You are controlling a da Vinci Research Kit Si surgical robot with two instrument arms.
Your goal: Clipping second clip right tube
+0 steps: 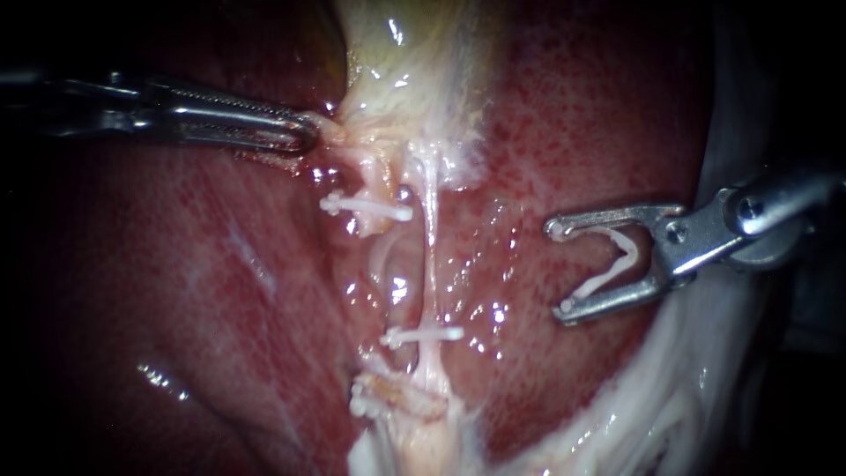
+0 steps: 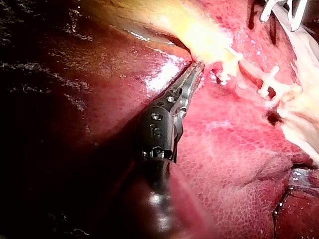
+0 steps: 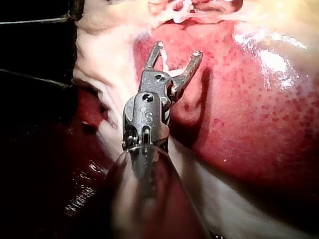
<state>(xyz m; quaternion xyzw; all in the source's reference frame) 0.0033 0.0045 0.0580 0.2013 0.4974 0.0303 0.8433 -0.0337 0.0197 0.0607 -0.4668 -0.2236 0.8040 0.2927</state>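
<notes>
The right tube is a thin pale strand running down from the gallbladder. One white clip crosses it low down. My right instrument stands to the right of this tube, apart from it, over the liver. Its jaws stand wide apart with a white V-shaped clip seated between them; the right wrist view shows the same. My left instrument has its jaws shut on pale tissue at the gallbladder's lower edge, as the left wrist view also shows.
The left tube bears a white clip near the gallbladder and another clip lower down. Whitish fatty tissue lines the liver's lower right edge. Wet red liver surrounds both tubes.
</notes>
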